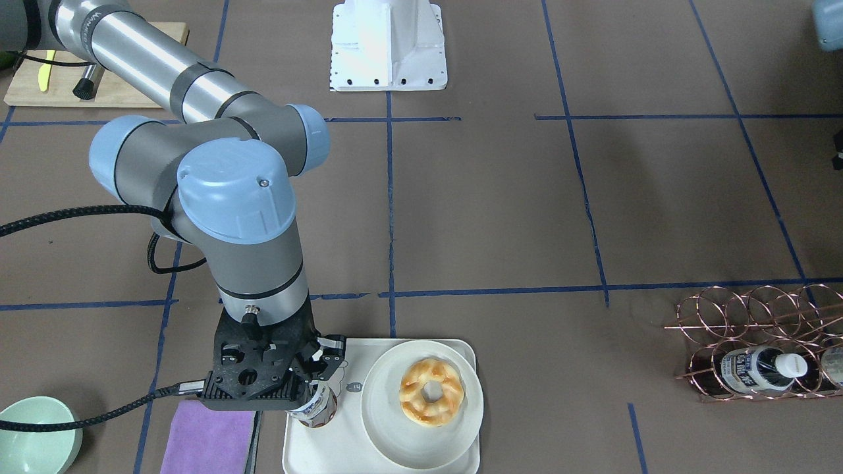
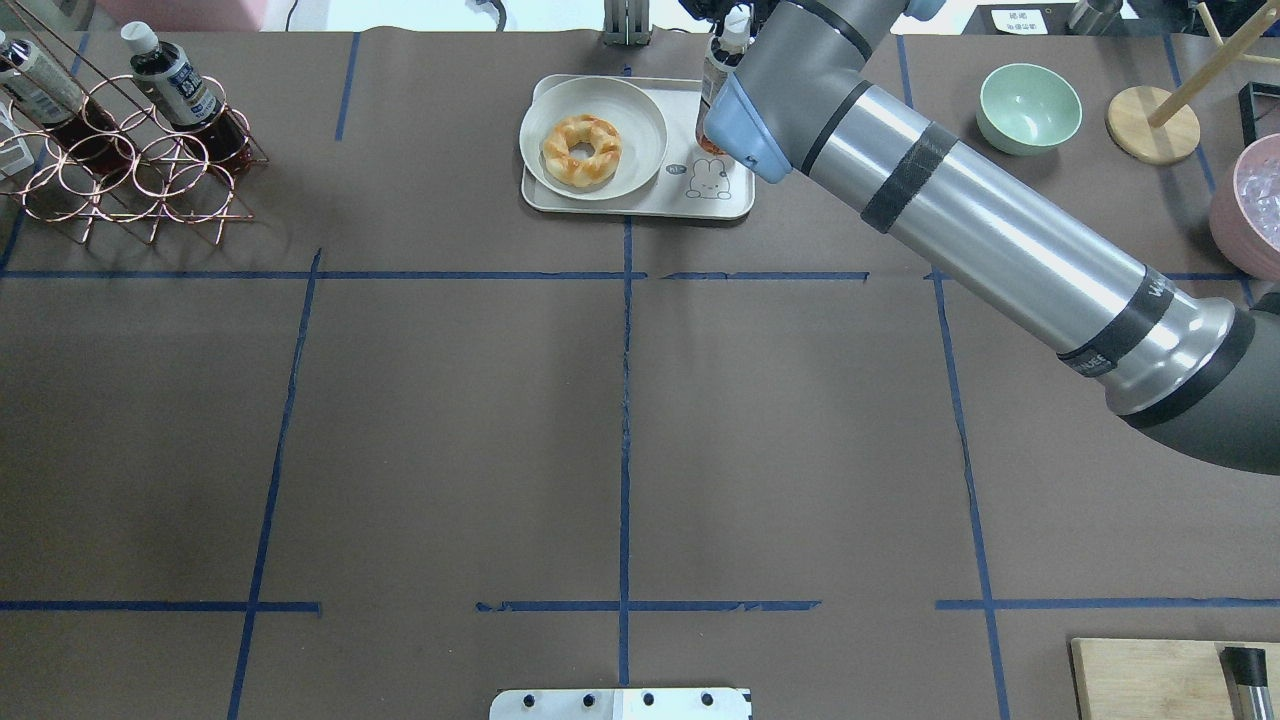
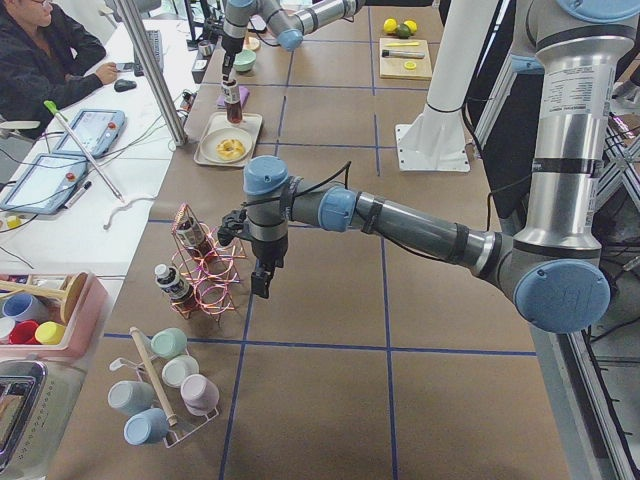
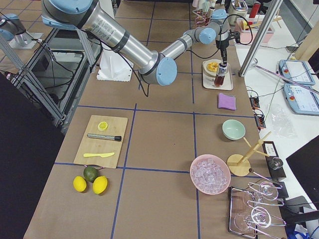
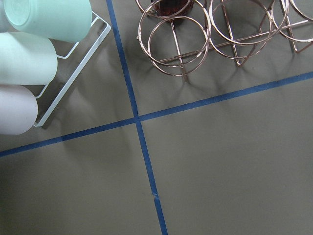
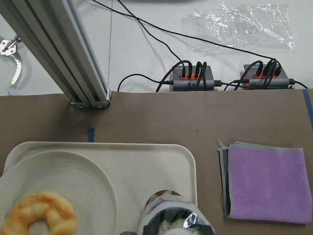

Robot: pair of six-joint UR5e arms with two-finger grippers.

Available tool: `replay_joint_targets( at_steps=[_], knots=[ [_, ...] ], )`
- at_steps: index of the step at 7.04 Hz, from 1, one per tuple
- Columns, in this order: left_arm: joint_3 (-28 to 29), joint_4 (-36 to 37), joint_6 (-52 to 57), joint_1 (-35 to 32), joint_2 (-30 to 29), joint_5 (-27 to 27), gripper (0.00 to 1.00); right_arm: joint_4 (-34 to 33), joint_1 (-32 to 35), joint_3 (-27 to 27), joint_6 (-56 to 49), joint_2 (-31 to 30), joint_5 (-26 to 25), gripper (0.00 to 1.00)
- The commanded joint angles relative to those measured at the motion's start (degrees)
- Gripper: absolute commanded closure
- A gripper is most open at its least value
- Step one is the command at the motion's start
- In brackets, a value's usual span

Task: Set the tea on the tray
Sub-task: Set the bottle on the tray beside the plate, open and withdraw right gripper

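Note:
My right gripper (image 1: 315,387) is shut on a tea bottle (image 1: 321,409) with dark liquid and a blue-and-white label. It holds the bottle upright at the corner of the off-white tray (image 1: 316,454), beside the round plate (image 1: 388,434). The bottle's base is at the tray surface; I cannot tell if it rests there. The bottle (image 2: 714,72) and the tray (image 2: 725,197) with its bear drawing also show overhead. In the right wrist view the bottle's top (image 6: 168,215) is over the tray (image 6: 146,161). My left gripper (image 3: 262,282) hangs by the bottle rack; I cannot tell whether it is open or shut.
A doughnut (image 1: 431,391) lies on the plate. A copper wire rack (image 1: 757,329) holds more tea bottles (image 1: 757,368). A purple cloth (image 1: 207,438) and a green bowl (image 1: 36,434) lie beside the tray. A wooden board (image 1: 26,85) is at the back.

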Motion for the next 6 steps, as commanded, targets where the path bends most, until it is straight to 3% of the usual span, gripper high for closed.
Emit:
replay_joint_targets(
  at_steps=[1,3,4,6],
  knots=[
    [0.2,0.0,0.0,0.0,0.0,0.0,0.00,0.0,0.0,-0.1,0.3,-0.1,0.2,0.84],
    [0.4,0.0,-0.1,0.1,-0.2,0.0,0.00,0.1,0.0,-0.1,-0.1,-0.1,0.3,0.13],
    [0.4,0.1,-0.1,0.1,-0.4,0.0,0.00,0.1,0.0,-0.1,-0.2,-0.1,0.3,0.00],
    [0.4,0.1,-0.7,0.1,-0.7,0.0,0.00,0.1,0.8,0.5,-2.3,0.0,1.0,0.00]
  ],
)
